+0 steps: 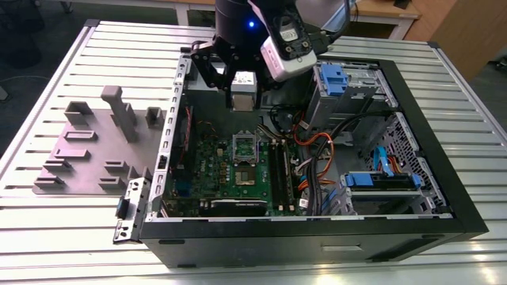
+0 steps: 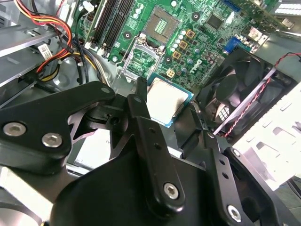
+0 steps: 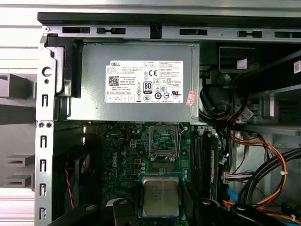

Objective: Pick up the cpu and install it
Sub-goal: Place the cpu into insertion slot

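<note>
A: Entry one, nearest the wrist?
B: Gripper [image 2: 168, 96]. Its black fingers [image 2: 141, 117] are clamped on two opposite edges of the cpu [image 3: 161, 197]. The chip's silver top faces the wrist cameras, and it is held in the air over the open case [image 1: 301, 246].
A: Entry two, beneath it?
B: Green motherboard [image 3: 124, 157]. The socket [image 2: 160, 26] is bare and the cpu is not seated in it. The hinged frame [image 3: 163, 140] lies just beside the socket. Memory slots [image 3: 200, 155] run alongside.
A: Entry three, further out?
B: Black fan [image 2: 235, 89] with a red-and-black lead, at the case wall. Grey power supply box [image 3: 136, 80] with a white label, beyond the frame in the first wrist view.
A: Outside the case?
B: Slatted metal table [image 1: 63, 237]. A grey fixture plate [image 1: 87, 160] lies on it, at the exterior view's left of the case.
</note>
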Controlling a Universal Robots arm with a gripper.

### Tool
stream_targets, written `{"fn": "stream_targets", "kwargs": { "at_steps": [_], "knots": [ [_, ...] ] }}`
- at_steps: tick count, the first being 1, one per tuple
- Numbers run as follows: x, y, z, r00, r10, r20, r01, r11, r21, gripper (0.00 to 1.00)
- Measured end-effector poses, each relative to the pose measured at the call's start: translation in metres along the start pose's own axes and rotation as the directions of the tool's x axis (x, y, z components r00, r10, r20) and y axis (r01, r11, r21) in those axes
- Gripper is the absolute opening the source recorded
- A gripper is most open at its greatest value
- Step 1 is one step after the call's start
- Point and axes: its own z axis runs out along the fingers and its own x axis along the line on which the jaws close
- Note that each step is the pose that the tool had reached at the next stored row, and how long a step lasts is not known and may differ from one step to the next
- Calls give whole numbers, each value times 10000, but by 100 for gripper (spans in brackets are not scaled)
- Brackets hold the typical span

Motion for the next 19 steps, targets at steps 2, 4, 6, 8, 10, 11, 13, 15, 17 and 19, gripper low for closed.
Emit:
{"fn": "stream_targets", "kwargs": {
  "at_steps": [2,4,6,8,10,11,13,15,17,19],
  "knots": [
    [0,0,5,10000,0,0,0,10000,0,47],
    [0,-1,10,10000,0,0,0,10000,0,47],
    [0,-1,14,10000,0,0,0,10000,1,47],
    [0,-2,20,10000,0,0,0,10000,0,47],
    [0,-2,25,10000,0,0,0,10000,0,47],
    [0,-2,28,10000,0,0,0,10000,0,47],
    [0,-3,32,10000,0,0,0,10000,0,47],
    [0,-4,37,10000,0,0,0,10000,0,47],
    [0,-4,41,10000,0,0,0,10000,0,47],
    [0,-4,44,10000,0,0,0,10000,0,47]
  ]
}}
